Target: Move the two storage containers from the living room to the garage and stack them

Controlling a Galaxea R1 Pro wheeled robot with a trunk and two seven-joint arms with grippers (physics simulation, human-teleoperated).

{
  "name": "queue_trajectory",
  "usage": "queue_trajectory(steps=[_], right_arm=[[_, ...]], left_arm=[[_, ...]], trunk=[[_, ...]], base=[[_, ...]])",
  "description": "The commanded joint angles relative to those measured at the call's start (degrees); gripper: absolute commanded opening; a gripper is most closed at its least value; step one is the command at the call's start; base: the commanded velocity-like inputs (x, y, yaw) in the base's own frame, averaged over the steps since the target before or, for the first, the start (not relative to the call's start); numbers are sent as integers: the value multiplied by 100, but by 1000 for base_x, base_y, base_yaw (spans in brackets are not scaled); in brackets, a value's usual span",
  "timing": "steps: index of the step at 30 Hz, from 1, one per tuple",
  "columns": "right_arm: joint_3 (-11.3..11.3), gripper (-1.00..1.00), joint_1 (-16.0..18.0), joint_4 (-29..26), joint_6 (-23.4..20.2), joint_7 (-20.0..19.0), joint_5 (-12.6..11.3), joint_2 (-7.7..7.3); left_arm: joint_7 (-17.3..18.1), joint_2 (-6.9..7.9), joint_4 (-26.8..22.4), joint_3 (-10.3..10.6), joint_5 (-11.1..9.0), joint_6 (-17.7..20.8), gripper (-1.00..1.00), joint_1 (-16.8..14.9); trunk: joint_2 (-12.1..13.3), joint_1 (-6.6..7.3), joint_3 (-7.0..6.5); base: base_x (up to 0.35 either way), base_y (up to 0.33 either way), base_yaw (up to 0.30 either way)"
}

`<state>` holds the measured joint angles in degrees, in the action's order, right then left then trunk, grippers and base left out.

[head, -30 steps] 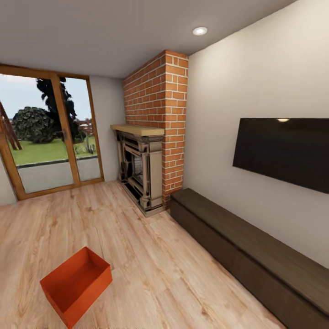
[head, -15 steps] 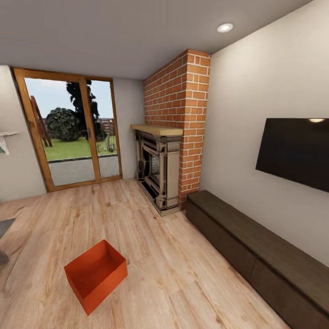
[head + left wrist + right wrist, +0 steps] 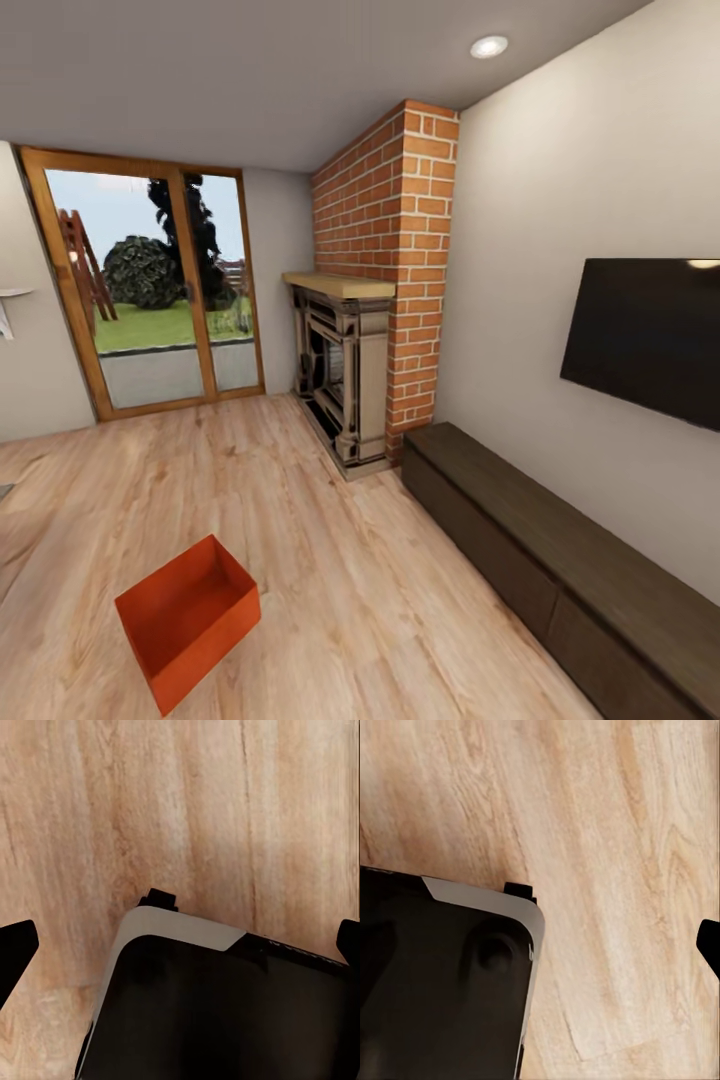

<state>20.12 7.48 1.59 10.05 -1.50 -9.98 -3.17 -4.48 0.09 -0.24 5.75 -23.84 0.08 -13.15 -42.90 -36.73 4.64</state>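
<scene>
One orange-red storage container (image 3: 188,620) stands open-topped and empty on the living room's light wood plank floor (image 3: 330,560), at the lower left of the head view. In the left wrist view my left gripper (image 3: 180,945) hangs over the planks, its dark fingertips (image 3: 15,952) far apart at the picture's two edges, nothing between them. In the right wrist view one dark fingertip (image 3: 711,941) of my right gripper shows at the edge, also over bare planks, holding nothing. Both grippers are away from the container.
A brick fireplace (image 3: 345,385) stands ahead, with wood-framed glass doors (image 3: 150,290) to its left. A long low dark cabinet (image 3: 560,560) runs along the right wall under a wall screen (image 3: 645,335). My dark base with a light-grey rim (image 3: 217,1020) shows under both wrists.
The whole head view has swung, first leftward and then slightly back, so the camera turned. The container itself lies where it was on the planks.
</scene>
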Motion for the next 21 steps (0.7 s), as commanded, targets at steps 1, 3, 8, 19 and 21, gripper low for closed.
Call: queue_trajectory(steps=[1, 3, 8, 19, 21], right_arm=[[50, 100, 8, 17, 33, -16, -58, 1], [49, 100, 8, 17, 34, -1, -61, 9], [53, 100, 8, 17, 40, 68, -88, 53], [54, 100, 8, 17, 30, 71, -86, 30], [58, 100, 8, 17, 31, 71, -85, 28]], left_arm=[[-18, 0, -3, 49, -45, 1, 100, -4], [-18, 0, -3, 49, -43, 1, 100, -4], [-18, 0, -3, 47, -42, 1, 100, -4], [-18, 0, -3, 48, -42, 1, 100, -4], [-18, 0, -3, 48, -42, 1, 100, -4]], trunk=[[-7, -4, 9], [-7, -4, 9], [-7, -4, 9], [-7, -4, 9], [-7, -4, 9]], base=[[248, -236, 0], [249, -236, 0], [249, -236, 5], [249, -235, 210], [249, -235, 268]])
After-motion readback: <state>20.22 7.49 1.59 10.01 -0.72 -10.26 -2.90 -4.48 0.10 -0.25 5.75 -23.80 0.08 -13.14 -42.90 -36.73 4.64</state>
